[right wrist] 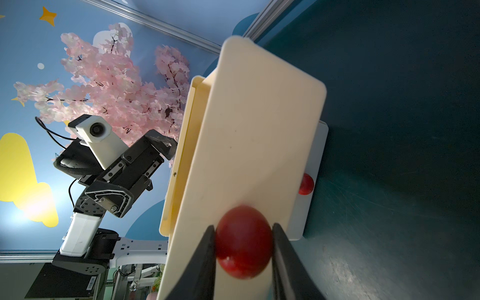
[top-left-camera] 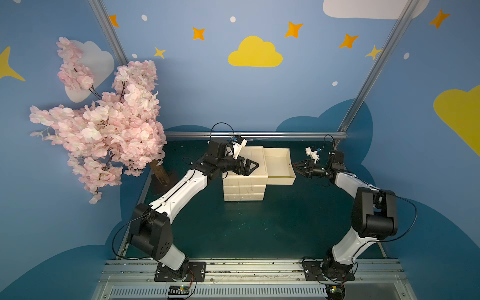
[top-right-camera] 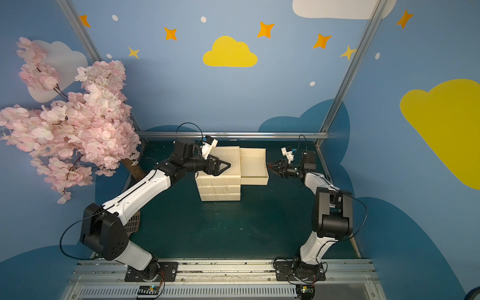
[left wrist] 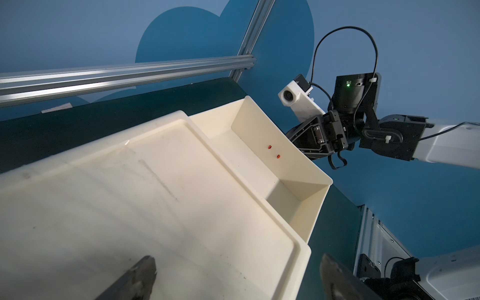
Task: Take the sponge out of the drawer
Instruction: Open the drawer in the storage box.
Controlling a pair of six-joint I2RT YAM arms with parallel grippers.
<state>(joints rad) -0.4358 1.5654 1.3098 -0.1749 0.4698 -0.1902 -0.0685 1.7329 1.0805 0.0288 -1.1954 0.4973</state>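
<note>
Sponge unseen in drawer [top-left-camera: 281,181]; opening step. Right gripper [right wrist: 244,228] clamped on its knob [right wrist: 244,244], left gripper [left wrist: 237,258] splayed alongside. Next: reach in.

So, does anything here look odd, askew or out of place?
The pulled-out top drawer looks empty: no sponge shows in its visible part, odd for this task. The right pincer is shut on its red knob. Nothing looks spilled or damaged.

The cream drawer [top-left-camera: 281,181] is showing a red knob [right wrist: 244,241], standing over a dark green table [top-left-camera: 259,228] near pink blossoms [top-left-camera: 104,130].
</note>
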